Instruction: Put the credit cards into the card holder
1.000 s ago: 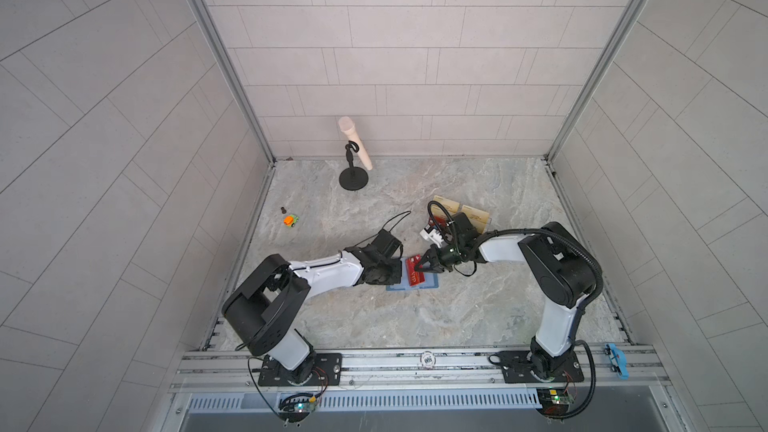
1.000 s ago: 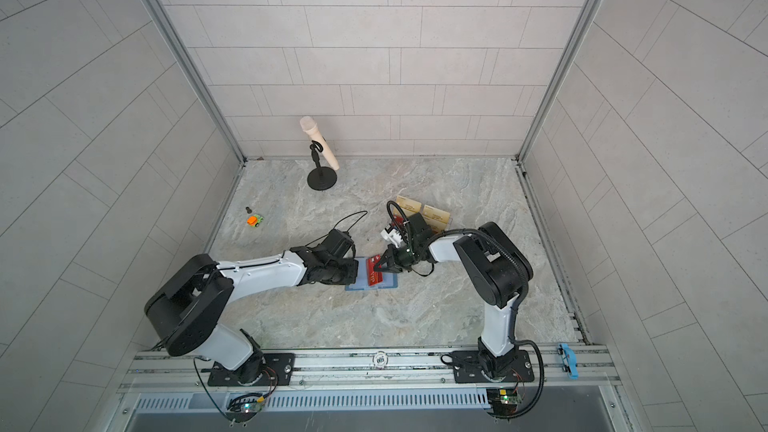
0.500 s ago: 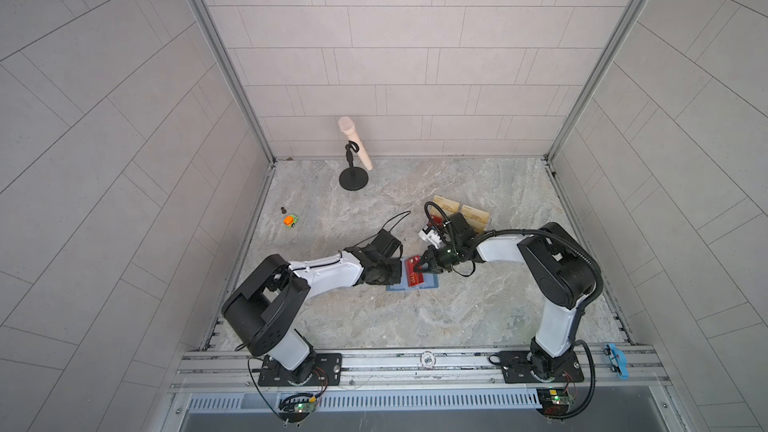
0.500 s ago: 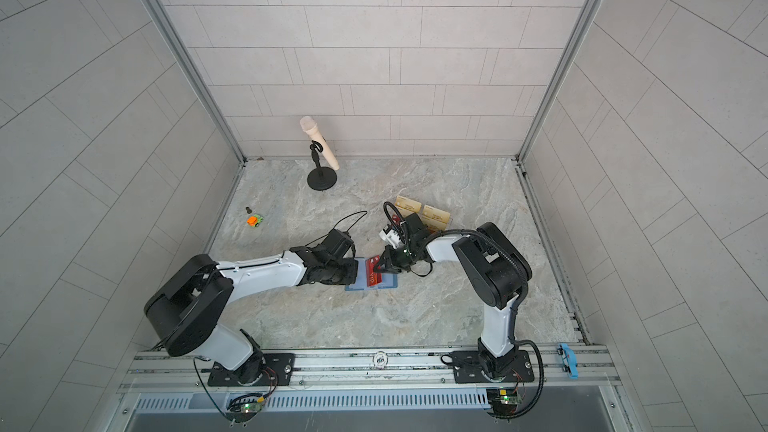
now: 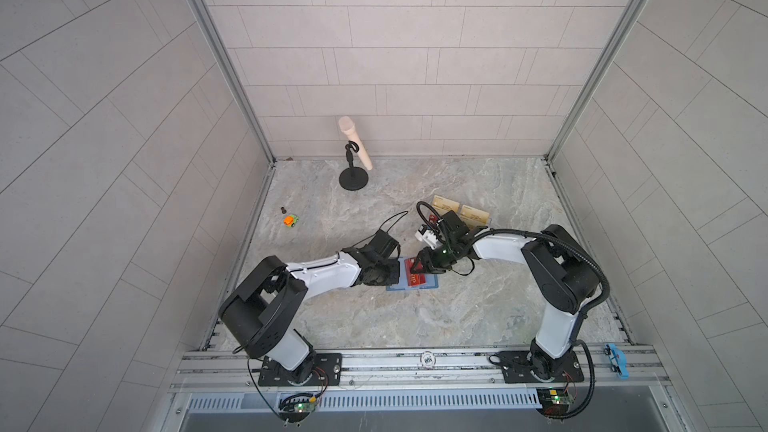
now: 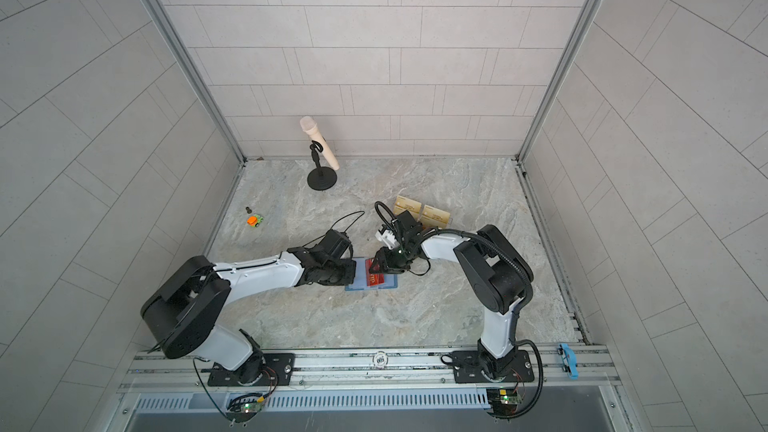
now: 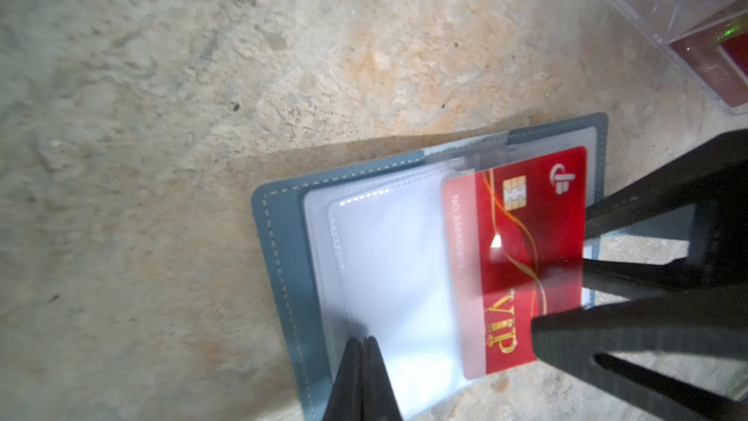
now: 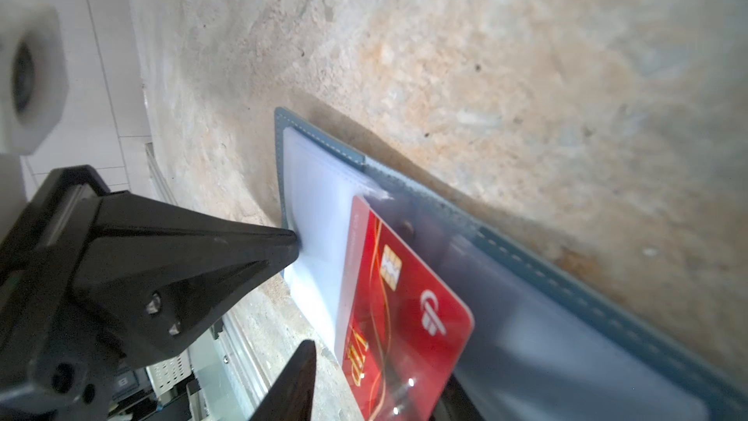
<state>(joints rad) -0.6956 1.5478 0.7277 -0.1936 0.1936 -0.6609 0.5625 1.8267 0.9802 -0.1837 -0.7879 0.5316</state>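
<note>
Grey tiled walls enclose a marbled stone tabletop point(image 5: 415, 326), seen from above, with two black-and-white robot arms mounted on a front rail.

Far left on the tabletop sits a small orange and green toy car point(image 5: 291, 221). Further back, near the rear wall, a pale microphone point(image 5: 355, 149) leans in a black stand.

Reaching in from the left, the left gripper point(image 5: 392, 274) has its jaws pressed together. In the left wrist view its tips rest on a clear plastic sleeve point(image 7: 388, 261); whether they pinch the plastic cannot be told.

That sleeve belongs to the card holder point(image 5: 430, 283), a slate-blue wallet lying open and flat near the middle of the tabletop, between the two grippers. A red VIP card point(image 7: 526, 245) is partly inside a clear sleeve: its numbered edge is under the plastic, and the rest, with the gold chip, logo and "VIP", is uncovered.

From the right, the right gripper point(image 5: 417, 270) sits at the card's uncovered edge with its jaws apart. In the right wrist view one finger point(image 8: 291, 382) stands clear of the card.

Behind the right gripper, a clear stand point(image 5: 461, 214) holds pale gold cards. At the far right, a small blue object point(image 5: 617, 361) sits on the rail.
</note>
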